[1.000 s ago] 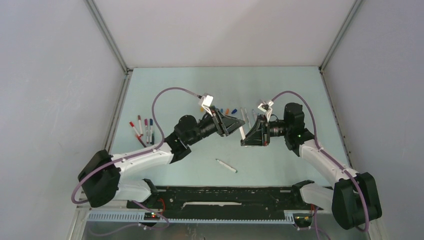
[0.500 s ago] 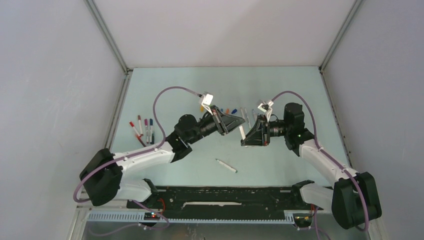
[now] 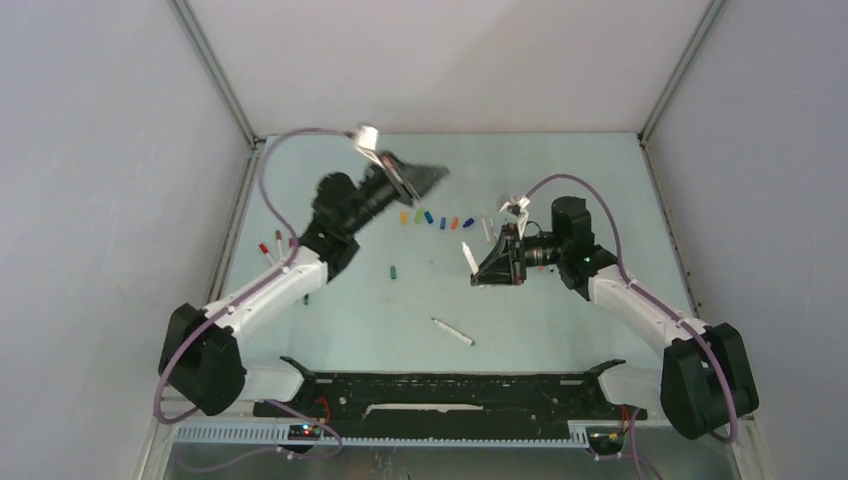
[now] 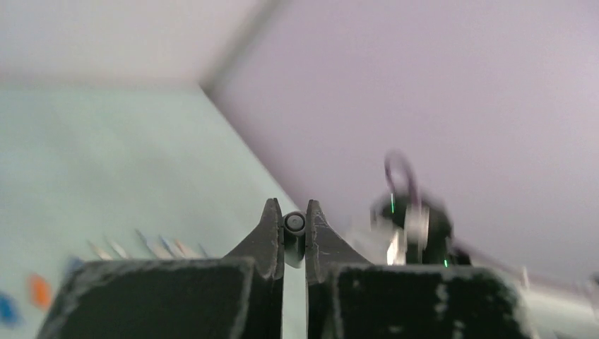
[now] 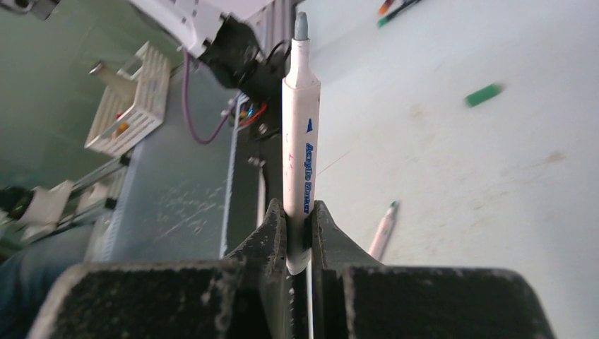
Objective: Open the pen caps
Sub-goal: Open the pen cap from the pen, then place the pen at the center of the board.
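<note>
Now that the left hand [image 4: 294, 236] has pulled off the pen [image 5: 301, 141] and risen toward the desk's [image 3: 580, 170] far left, it pinches a grey cap [image 4: 294, 223]. The right hand [image 5: 299, 215] clamps the uncapped pen, and other pen caps [image 3: 435, 219] line the desk.

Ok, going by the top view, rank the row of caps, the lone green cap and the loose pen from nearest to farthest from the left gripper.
From the left gripper, up at the far side:
1. Row of caps, just on its near side.
2. Lone green cap, farther toward the bases, mid-table.
3. Loose pen, closest to the bases.
</note>
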Tool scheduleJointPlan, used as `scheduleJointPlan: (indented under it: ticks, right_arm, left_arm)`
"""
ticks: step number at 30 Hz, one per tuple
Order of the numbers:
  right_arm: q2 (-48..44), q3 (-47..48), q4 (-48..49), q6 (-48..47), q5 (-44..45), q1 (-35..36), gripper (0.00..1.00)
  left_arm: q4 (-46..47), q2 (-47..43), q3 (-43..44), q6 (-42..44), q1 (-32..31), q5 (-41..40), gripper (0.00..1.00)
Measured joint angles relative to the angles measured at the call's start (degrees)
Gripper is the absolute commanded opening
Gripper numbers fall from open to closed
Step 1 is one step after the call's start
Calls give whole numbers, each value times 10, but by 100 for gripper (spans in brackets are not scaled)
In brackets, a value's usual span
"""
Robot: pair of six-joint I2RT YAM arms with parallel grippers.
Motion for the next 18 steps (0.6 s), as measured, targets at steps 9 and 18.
scheduleJointPlan:
  ticks: [9, 18]
  right_arm:
    - [27, -1, -126, -90, -1, 24, 0]
    - [34, 67, -320, -284, 186, 49, 0]
  left_arm:
    - [67, -68, 41, 15, 95, -110, 0]
    - [-29, -209, -115, 54, 96, -127, 9]
